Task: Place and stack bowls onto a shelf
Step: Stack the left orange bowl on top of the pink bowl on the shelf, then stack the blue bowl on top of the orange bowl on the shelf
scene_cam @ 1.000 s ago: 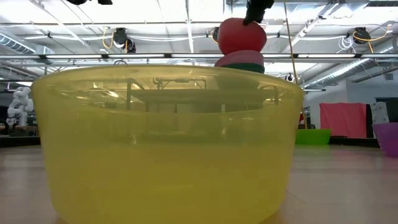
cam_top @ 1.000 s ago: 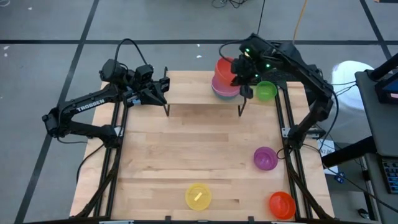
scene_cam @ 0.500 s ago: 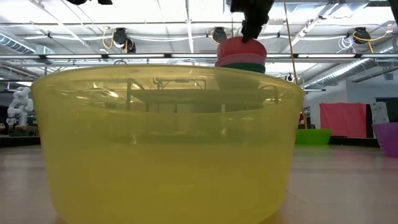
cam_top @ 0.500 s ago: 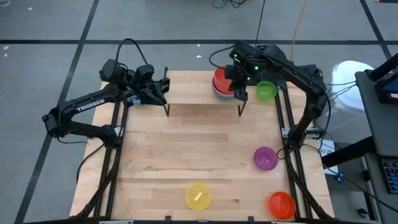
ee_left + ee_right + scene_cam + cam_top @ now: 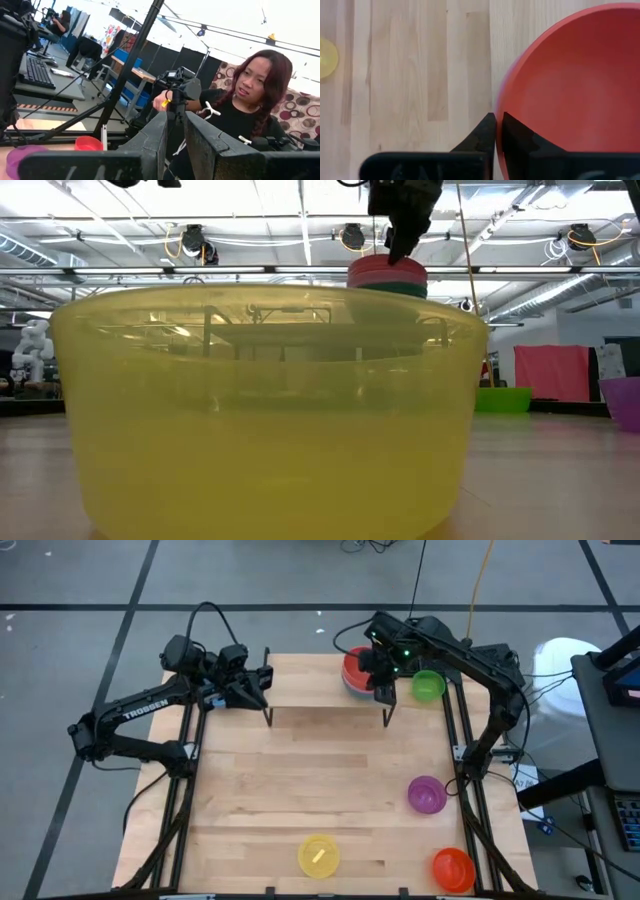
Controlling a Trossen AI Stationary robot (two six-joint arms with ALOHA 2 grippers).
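The right pincer (image 5: 383, 680) reaches down over the shelf (image 5: 320, 690), fingers nearly closed astride the red bowl's (image 5: 355, 668) rim atop the stack. The left pincer (image 5: 262, 682) waits, part-open, empty.

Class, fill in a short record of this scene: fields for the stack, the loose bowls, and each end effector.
Stack: red bowl on top of nested bowls at the shelf's right end
Right end effector: at the red bowl's rim, fingers nearly together
Left end effector: waiting at the shelf's left end, holding nothing
Loose on table: green bowl, purple bowl, yellow bowl, orange bowl
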